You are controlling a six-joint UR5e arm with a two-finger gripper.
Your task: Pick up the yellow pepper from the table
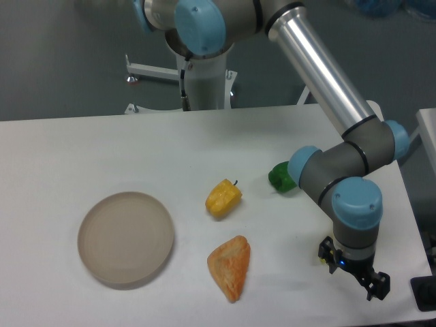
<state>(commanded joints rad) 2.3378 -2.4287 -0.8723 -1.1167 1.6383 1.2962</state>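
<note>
White table (102, 146) — grey floor behind — bears the yellow pepper (223, 197).

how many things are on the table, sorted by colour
yellow: 2, the pepper and the item mostly hidden behind the pincer
orange: 1, the wedge
green: 1, the small item partly behind the arm
beige: 1, the round plate
total: 5

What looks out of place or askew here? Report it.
Nothing stands out. The yellow pepper, orange wedge, green item and plate all lie intact and apart on the table; nothing spilled. The pincer hovers near the table's right edge, away from the pepper.
</note>
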